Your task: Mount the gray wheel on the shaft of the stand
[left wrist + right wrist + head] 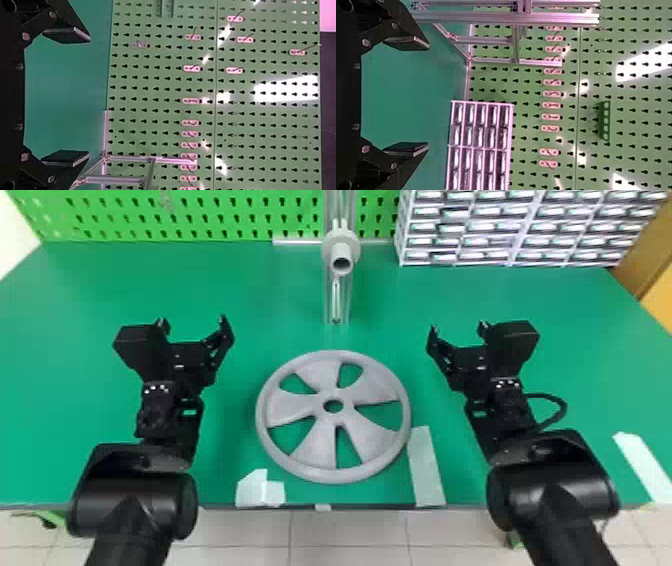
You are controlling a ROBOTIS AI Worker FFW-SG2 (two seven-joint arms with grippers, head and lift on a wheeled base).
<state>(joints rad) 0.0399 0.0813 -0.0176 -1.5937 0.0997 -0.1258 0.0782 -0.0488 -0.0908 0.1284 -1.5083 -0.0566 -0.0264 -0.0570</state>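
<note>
1. Lying flat on the bench (100,290) near its front edge, the gray wheel (325,422) offers a low rim; fingertips coming in too high could skid over it, too low scrape the bench.
2. Just beyond, left tool (193,321) and right tool (457,327) have their fingers spread wide, holding nothing. An uneven pinch from the two sides could push the wheel sideways or let it tip once lifted.
3. Farther back, the shaft (342,251) juts from the stand (336,290) towards the robot. The wheel must be turned upright; if its center hole (333,406) sits off-line, it may jam on the shaft's end, or drop if released before it is well on.
4. Between views: the head view gives the wheel and the shaft's open end. Both wrist views give the metal framing and, at the back, the pegboard (237,87) with pink hooks (191,68); the right one adds drawers (480,146).
</note>
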